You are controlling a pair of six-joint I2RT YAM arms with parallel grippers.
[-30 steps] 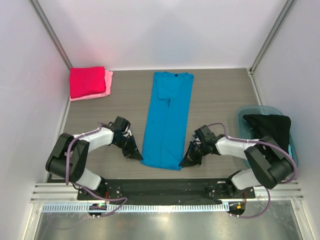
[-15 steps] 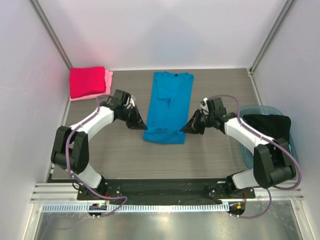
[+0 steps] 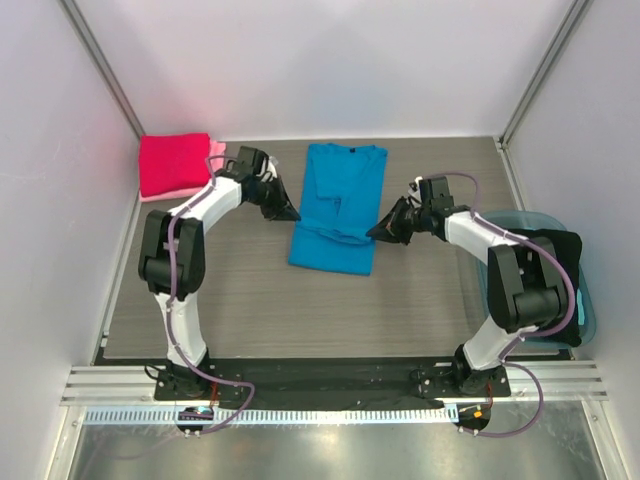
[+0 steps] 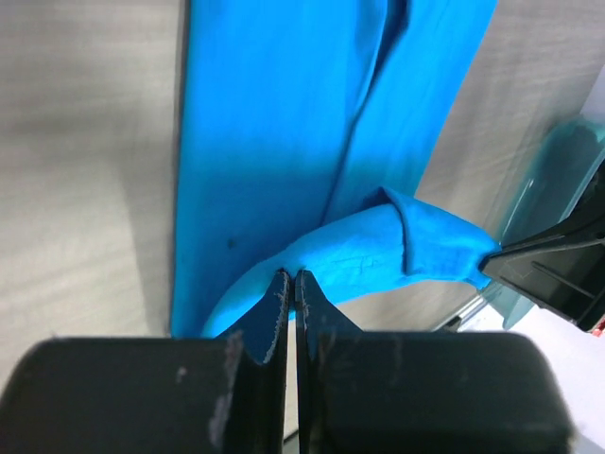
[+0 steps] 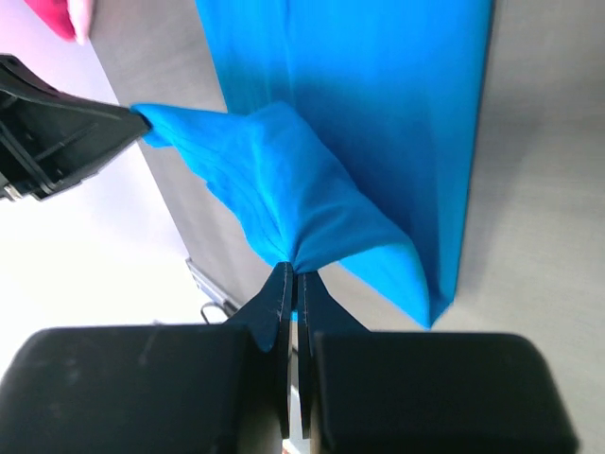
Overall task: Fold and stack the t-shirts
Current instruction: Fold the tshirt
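A bright blue t-shirt [image 3: 335, 195] lies lengthwise in the middle of the table, a long narrow strip with its collar at the far end. Its near hem is lifted and doubled back over the rest. My left gripper [image 3: 293, 214] is shut on the hem's left corner [image 4: 274, 274]. My right gripper [image 3: 373, 233] is shut on the right corner [image 5: 312, 241]. The hem hangs slack between them, above the flat blue cloth [image 4: 274, 113] [image 5: 378, 95]. A folded crimson red t-shirt [image 3: 173, 163] lies on a folded pale pink one [image 3: 216, 152] in the far left corner.
A translucent blue tub [image 3: 588, 305] holding dark cloth [image 3: 535, 255] stands at the right edge, close behind my right arm. White walls close in the table on the left, back and right. The tub's rim [image 4: 558, 161] shows past the right gripper in the left wrist view.
Both grippers have carried the blue t-shirt's near hem from the front of the table towards the collar. The strip now lies doubled and about two-thirds as long.
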